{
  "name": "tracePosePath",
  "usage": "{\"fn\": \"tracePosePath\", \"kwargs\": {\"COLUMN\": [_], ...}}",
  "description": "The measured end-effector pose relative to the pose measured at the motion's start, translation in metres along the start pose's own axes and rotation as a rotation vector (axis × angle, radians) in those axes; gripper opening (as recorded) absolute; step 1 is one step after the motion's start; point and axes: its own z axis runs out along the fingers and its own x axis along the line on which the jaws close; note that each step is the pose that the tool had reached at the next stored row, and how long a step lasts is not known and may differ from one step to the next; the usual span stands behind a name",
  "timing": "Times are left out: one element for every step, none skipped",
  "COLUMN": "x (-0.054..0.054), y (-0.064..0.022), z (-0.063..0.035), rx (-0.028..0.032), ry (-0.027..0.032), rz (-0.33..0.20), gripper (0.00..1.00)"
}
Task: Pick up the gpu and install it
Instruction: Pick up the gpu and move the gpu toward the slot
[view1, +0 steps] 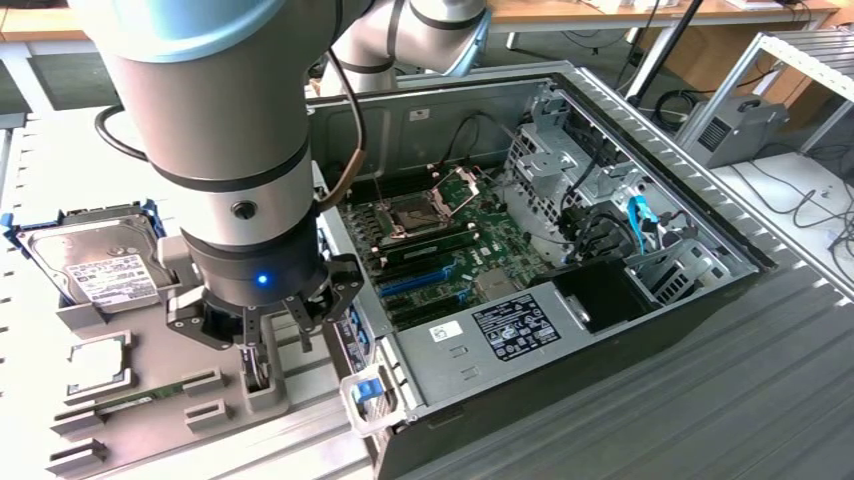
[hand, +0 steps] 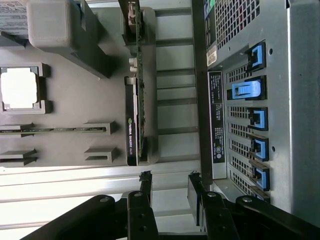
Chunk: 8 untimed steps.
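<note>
Black fingers of the gripper stand partly open, with nothing between them. Close to the tips the gpu stands on its long edge in a grey holder, its black cooler on one face and the green board on the other. No contact with it shows.

In the exterior view the gripper hangs at the lower left of the frame, above this holder on a grey fixture plate. The plate also carries a hard drive with a white label at the left edge, a square processor below that, and a narrow memory stick near the bottom left corner.

Just to the exterior view's right of the plate lies the open computer case, which takes up the centre and right of the frame. Its green motherboard is exposed, and a labelled power supply sits at lower centre. The wrist view shows blue latches in a row on the case's perforated rear wall.
</note>
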Motion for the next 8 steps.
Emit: {"fn": "tracePosePath", "kwargs": {"x": [0.0,0.0,0.0,0.0,0.0,0.0,0.0,0.0001], "y": [0.0,0.0,0.0,0.0,0.0,0.0,0.0,0.0], "z": [0.0001,0.0003,0.0005,0.0006,0.0008,0.001,0.0013,0.0017], "rx": [0.0001,0.0001,0.0002,0.0003,0.0004,0.0005,0.0006,0.0008], "ry": [0.0,-0.0001,0.0,0.0,-0.0001,0.0,0.0,0.0], "rz": [0.0,0.0,0.0,0.0,0.0,0.0,0.0,0.0], "gripper": [0.42,0.42,0.42,0.42,0.42,0.42,0.42,0.42]}}
